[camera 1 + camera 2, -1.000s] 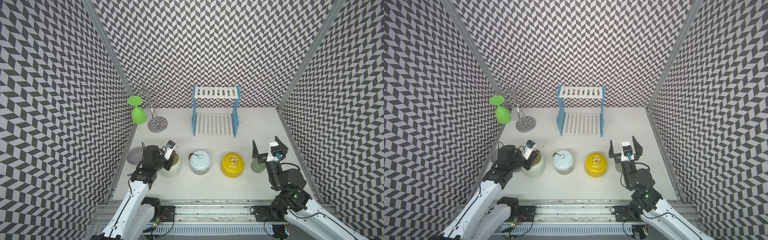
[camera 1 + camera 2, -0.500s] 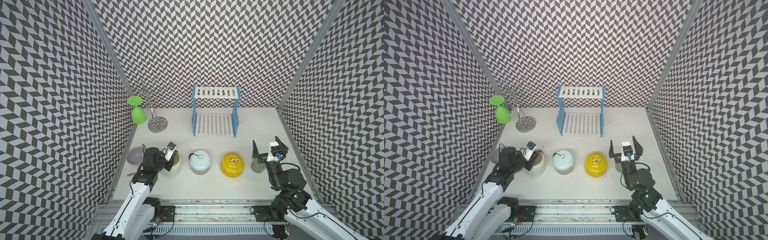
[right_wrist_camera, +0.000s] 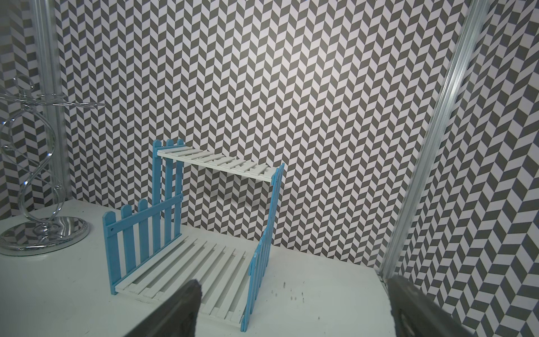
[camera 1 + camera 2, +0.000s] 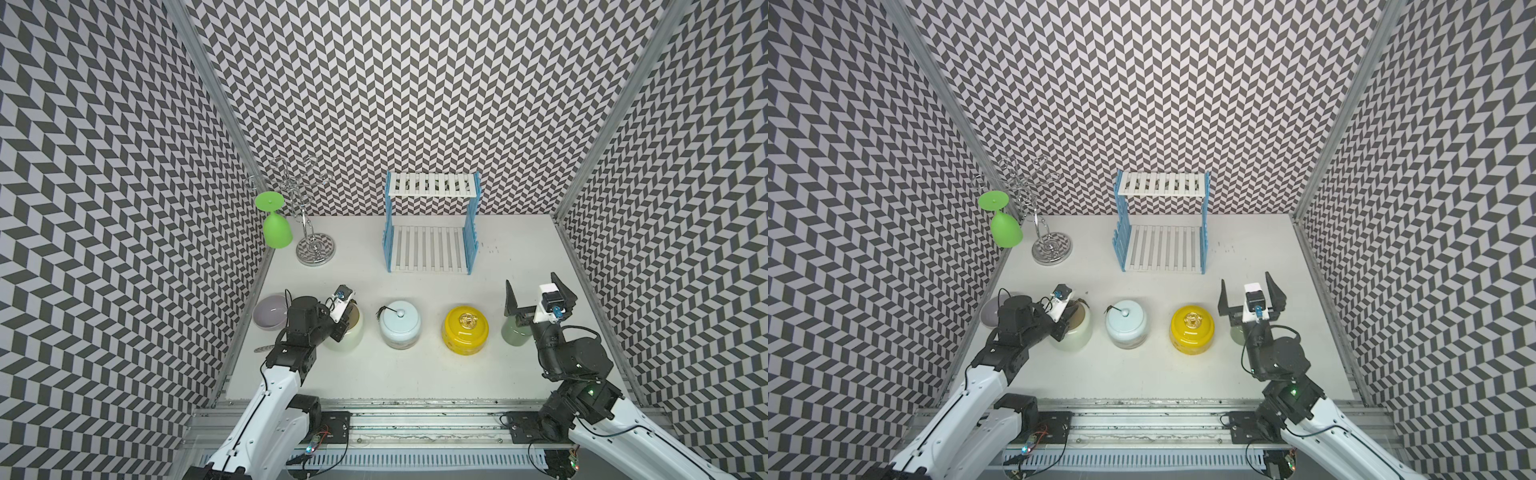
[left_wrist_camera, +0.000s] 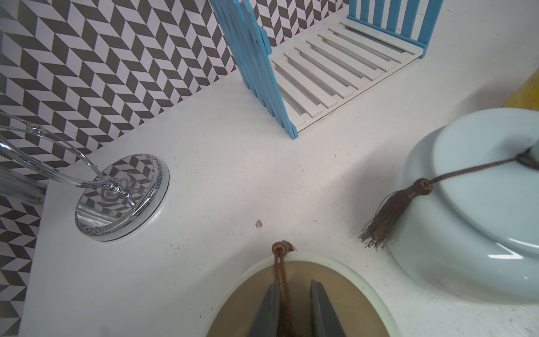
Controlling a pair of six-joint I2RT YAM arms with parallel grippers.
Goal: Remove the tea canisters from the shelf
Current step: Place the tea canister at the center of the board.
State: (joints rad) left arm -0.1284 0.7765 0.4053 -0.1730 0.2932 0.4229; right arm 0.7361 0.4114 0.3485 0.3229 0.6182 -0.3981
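Observation:
Four tea canisters stand in a row on the table in front of the shelf (image 4: 430,249) (image 4: 1160,249), whose two boards carry nothing. From the left they are cream with a brown lid (image 4: 347,336) (image 4: 1073,336), pale blue (image 4: 400,326), yellow (image 4: 464,330) and sage green (image 4: 513,334). My left gripper (image 5: 294,284) points down onto the cream canister's lid (image 5: 344,291). Its jaws are nearly together with the lid's brown cord between them, and the knob is hidden. My right gripper (image 4: 530,279) (image 3: 293,283) is held level and wide open, high above the sage green canister, holding nothing.
A bright green goblet (image 4: 276,230) hangs upside down from a chrome wire stand (image 4: 316,249) at the back left. A grey-lilac bowl (image 4: 270,311) sits against the left wall beside my left arm. Patterned walls close in three sides.
My left arm's wrist has shifted slightly toward the front, its gripper staying on the cream canister's lid. The right arm and the canisters have not moved.

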